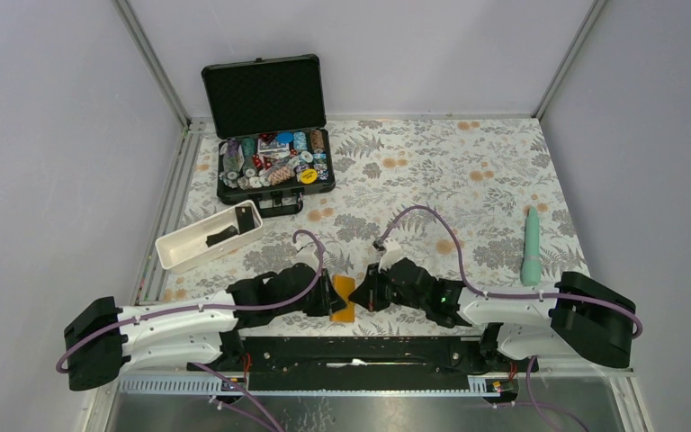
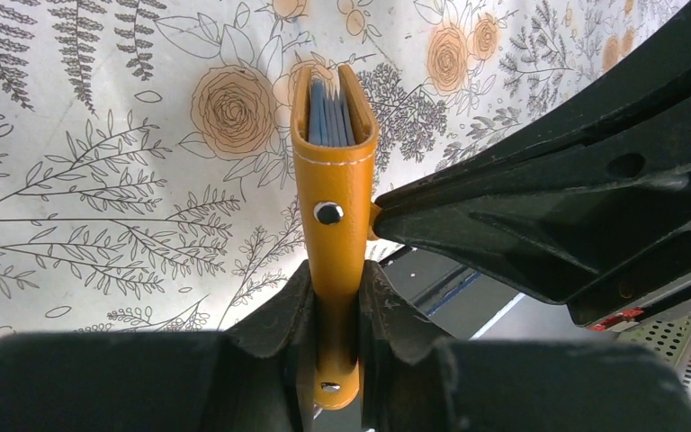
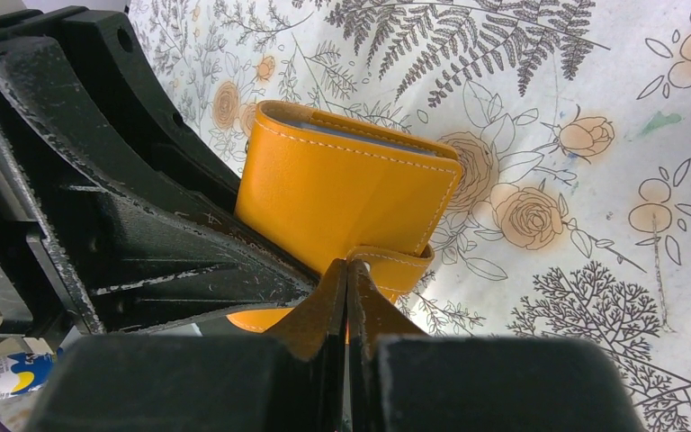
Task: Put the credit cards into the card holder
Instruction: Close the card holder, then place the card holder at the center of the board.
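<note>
- Clamping the orange card holder (image 2: 333,180) with the left gripper (image 2: 335,306), fingers squeezing both faces, holder standing on edge.
- Pinching its snap tab (image 3: 398,266) with the right gripper (image 3: 348,283), jaws nearly touching.
- Holding it over the floral tablecloth (image 1: 450,180), between both arms by the table's near edge.

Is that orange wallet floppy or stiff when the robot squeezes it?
Probably fairly stiff: the card holder pokes straight out from the left end effector without sagging. Its snap tab looks bendier, curling where the right end effector pinches it. Being narrow, it would likely tip over if stood on edge.
</note>
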### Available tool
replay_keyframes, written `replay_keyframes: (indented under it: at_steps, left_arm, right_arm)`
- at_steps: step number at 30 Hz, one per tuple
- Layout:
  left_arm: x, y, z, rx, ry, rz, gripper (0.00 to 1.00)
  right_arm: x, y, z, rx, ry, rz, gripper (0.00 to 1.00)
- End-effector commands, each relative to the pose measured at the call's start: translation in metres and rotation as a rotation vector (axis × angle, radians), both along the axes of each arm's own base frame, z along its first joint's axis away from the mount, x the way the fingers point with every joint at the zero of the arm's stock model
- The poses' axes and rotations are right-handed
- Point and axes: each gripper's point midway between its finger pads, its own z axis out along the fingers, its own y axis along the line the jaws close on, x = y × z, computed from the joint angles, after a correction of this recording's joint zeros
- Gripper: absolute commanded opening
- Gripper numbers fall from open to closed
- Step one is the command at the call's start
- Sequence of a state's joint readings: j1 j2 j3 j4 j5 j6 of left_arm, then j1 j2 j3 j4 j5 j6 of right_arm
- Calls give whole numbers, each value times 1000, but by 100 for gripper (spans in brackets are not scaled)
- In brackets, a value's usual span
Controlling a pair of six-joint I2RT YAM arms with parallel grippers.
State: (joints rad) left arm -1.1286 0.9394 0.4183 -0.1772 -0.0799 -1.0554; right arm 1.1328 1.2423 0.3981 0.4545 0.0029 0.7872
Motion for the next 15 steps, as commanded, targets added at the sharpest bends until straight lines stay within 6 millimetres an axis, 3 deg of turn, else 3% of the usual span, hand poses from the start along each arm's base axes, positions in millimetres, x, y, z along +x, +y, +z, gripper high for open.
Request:
replay_keyframes:
  at_steps: [1,15]
  left_arm:
    - [11,-64,139,-544,-168,-59,0]
    - [3,-64,145,-594,-167,-96,0]
  right_arm:
    - [-21,34,37,168,5,103,0]
    - [-20,43,26,164,20,106,0]
